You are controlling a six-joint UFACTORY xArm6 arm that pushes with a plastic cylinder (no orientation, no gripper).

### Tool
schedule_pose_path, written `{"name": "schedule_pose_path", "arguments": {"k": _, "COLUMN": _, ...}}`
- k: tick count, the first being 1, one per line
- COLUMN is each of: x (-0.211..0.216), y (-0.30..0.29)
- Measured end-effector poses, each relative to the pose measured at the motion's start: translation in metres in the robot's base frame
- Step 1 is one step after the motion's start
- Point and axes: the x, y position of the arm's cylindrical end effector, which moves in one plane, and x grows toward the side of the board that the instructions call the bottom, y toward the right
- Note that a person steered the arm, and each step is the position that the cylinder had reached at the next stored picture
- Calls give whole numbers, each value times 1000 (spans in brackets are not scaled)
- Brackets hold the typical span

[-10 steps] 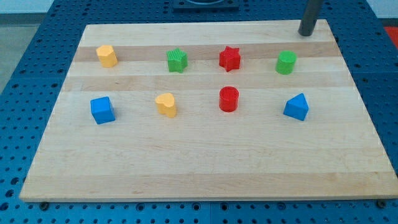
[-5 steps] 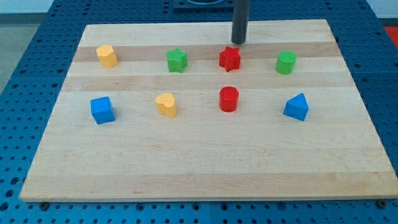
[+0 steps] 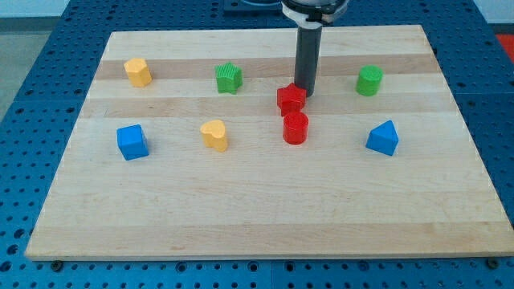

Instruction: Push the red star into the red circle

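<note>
The red star (image 3: 291,99) lies near the board's middle, just above the red circle (image 3: 295,128), almost touching it. My tip (image 3: 304,91) stands right behind the star, at its upper right edge, touching it. The rod rises straight toward the view's top.
A wooden board (image 3: 265,217) holds a yellow block (image 3: 138,71), a green star (image 3: 229,78), a green cylinder (image 3: 369,80), a blue cube (image 3: 132,141), a yellow heart (image 3: 214,134) and a blue block (image 3: 384,137). Blue perforated table surrounds the board.
My tip came from the top right corner to behind the red star, then pushed it down toward the red circle. The other blocks did not move.
</note>
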Motion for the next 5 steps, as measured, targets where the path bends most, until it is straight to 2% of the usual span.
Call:
{"name": "schedule_pose_path", "arguments": {"k": 2, "x": 12, "y": 0}}
{"name": "schedule_pose_path", "arguments": {"k": 3, "x": -14, "y": -13}}
{"name": "schedule_pose_path", "arguments": {"k": 4, "x": -7, "y": -19}}
{"name": "schedule_pose_path", "arguments": {"k": 5, "x": 27, "y": -19}}
